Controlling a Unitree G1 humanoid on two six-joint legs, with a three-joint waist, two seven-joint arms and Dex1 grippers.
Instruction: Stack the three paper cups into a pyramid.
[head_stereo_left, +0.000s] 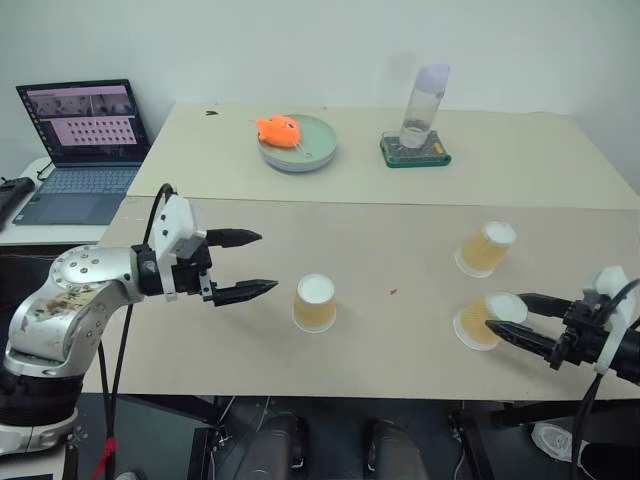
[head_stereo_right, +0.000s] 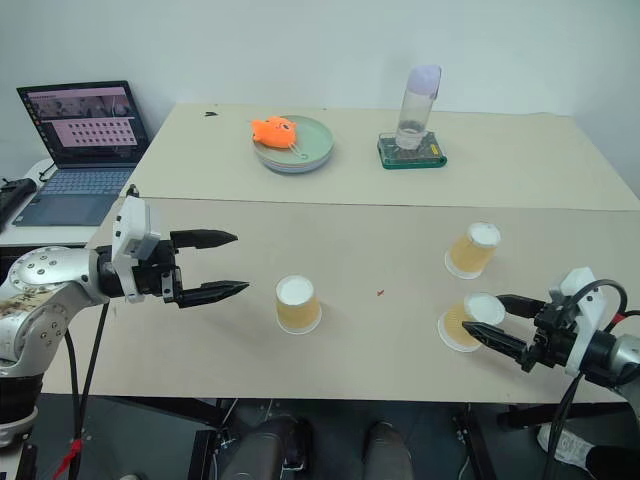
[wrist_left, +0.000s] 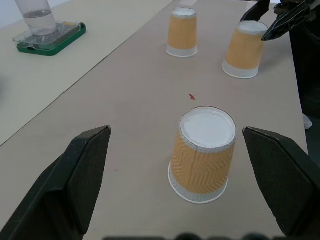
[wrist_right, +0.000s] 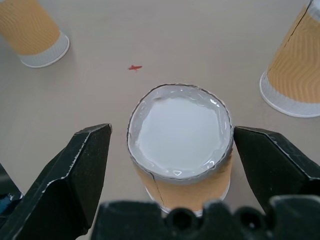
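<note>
Three paper cups stand upside down on the tan table (head_stereo_left: 400, 350), white bases up. One cup (head_stereo_left: 315, 303) is in the middle near the front. Another cup (head_stereo_left: 486, 249) is at the right, farther back. The third cup (head_stereo_left: 482, 320) is at the front right. My left gripper (head_stereo_left: 266, 262) is open, level, a short way left of the middle cup and pointing at it; its fingers (wrist_left: 85, 170) frame that cup (wrist_left: 202, 155) from a distance. My right gripper (head_stereo_left: 505, 312) is open with its fingers (wrist_right: 85, 165) on either side of the front-right cup (wrist_right: 180, 135), small gaps showing.
At the back stand a green plate (head_stereo_left: 315, 150) with an orange toy fish (head_stereo_left: 278, 130) and a clear bottle (head_stereo_left: 425, 105) on a green tray (head_stereo_left: 414, 152). A laptop (head_stereo_left: 80, 140) sits on a side table at the left. A small red mark (head_stereo_left: 393, 293) lies between the cups.
</note>
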